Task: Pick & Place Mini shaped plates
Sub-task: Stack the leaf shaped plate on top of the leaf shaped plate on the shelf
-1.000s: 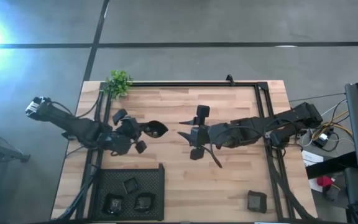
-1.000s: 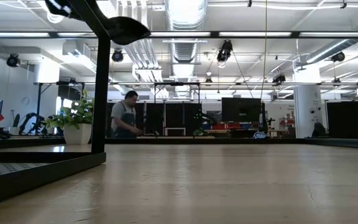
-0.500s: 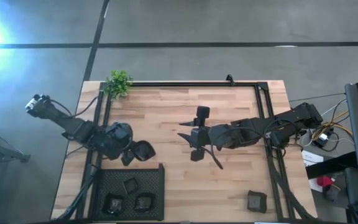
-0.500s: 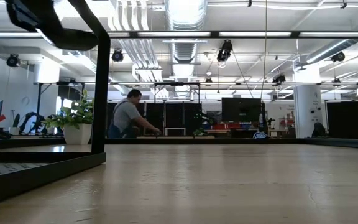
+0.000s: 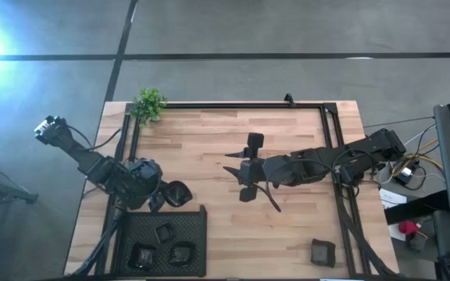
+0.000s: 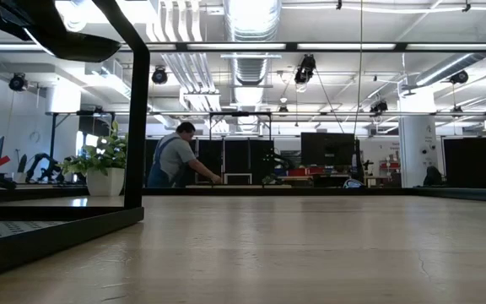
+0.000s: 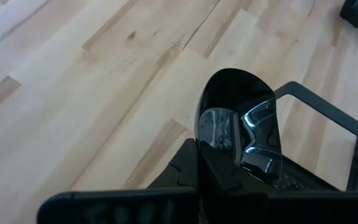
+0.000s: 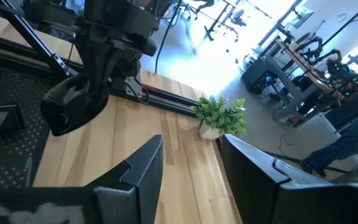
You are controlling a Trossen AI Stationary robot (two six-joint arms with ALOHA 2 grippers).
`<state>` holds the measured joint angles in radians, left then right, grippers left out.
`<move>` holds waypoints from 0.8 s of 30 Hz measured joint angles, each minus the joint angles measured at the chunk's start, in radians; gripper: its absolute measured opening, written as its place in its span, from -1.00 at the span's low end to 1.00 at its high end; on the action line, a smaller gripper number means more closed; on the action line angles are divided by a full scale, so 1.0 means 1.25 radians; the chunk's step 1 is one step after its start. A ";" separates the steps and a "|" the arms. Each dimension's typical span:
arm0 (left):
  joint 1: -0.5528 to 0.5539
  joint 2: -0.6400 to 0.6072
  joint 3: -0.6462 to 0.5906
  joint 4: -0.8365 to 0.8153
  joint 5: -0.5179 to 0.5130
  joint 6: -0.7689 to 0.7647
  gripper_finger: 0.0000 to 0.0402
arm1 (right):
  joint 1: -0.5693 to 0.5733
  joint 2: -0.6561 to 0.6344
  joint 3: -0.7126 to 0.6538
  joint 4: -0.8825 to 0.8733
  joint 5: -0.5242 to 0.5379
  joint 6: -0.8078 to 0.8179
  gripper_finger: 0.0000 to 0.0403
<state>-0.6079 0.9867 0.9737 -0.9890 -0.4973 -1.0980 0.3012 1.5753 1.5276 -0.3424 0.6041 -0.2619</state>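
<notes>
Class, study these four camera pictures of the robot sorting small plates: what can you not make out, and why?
- How the left gripper pinches the held plate: the plate covers the fingertips in the left wrist view.
- Shapes of the plates in the mesh tray: too small in the high view.
- The dark item by the table's near edge: too small to identify.
- The right gripper is absent from the low view.

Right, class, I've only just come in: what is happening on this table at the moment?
The left gripper holds a rounded mini plate up just beyond the far edge of the black mesh tray, where three plates already lie. One square plate sits alone on the wooden table. The right gripper waits open at mid-table.
</notes>
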 joint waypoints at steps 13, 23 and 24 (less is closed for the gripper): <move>-0.033 0.017 -0.052 0.013 0.113 -0.213 -1.00 | 0.000 -0.001 0.000 0.001 0.000 0.020 -0.20; -0.140 0.073 -0.110 0.191 0.135 -0.407 -1.00 | 0.000 -0.002 0.000 -0.001 0.000 0.014 -0.20; -0.153 0.081 -0.111 0.209 0.128 -0.425 -1.00 | 0.000 -0.003 0.000 -0.001 0.000 0.013 -0.20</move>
<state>-0.7996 1.0880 0.8345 -0.7280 -0.3372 -1.6293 0.3012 1.5717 1.5276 -0.3437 0.6041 -0.2461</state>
